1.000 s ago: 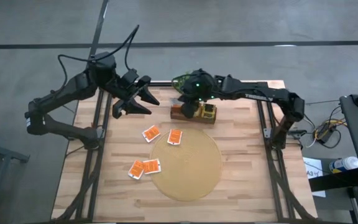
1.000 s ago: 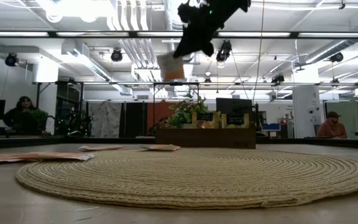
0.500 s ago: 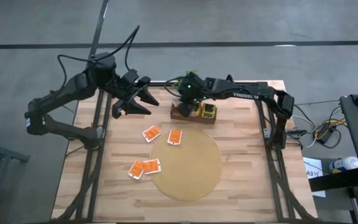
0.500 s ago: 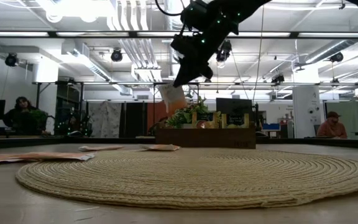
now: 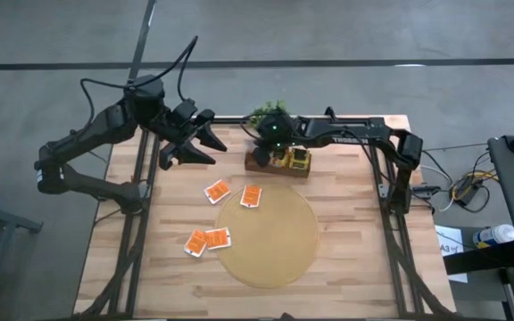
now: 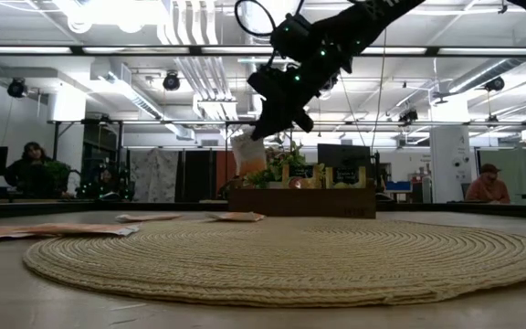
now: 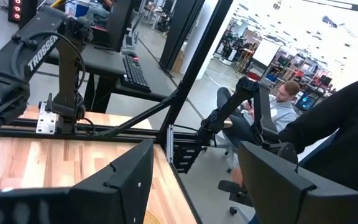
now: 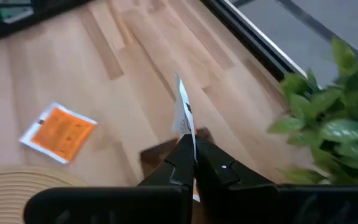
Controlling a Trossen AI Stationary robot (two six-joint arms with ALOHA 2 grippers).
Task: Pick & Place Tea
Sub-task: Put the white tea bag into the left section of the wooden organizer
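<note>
Edgewise, tea packet [image 8: 183, 112] pinched between right fingers [image 8: 180, 157]

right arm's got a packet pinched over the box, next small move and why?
Probably lower a little further, then release. The right tool is shut on a tea packet held edge-up above the left end of the wooden box, not yet inside. The left tool waits open aside.

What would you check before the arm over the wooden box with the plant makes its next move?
1. Right gripper shut on the tea packet: ok.
2. Packet over the wooden box: ok in the high view.
3. Free slot beneath the packet: cannot tell.
4. Left gripper open, off by the table's back left corner: ok.
5. Four orange packets left on the table: ok.
6. Plant beside the packet, apart: ok.
</note>
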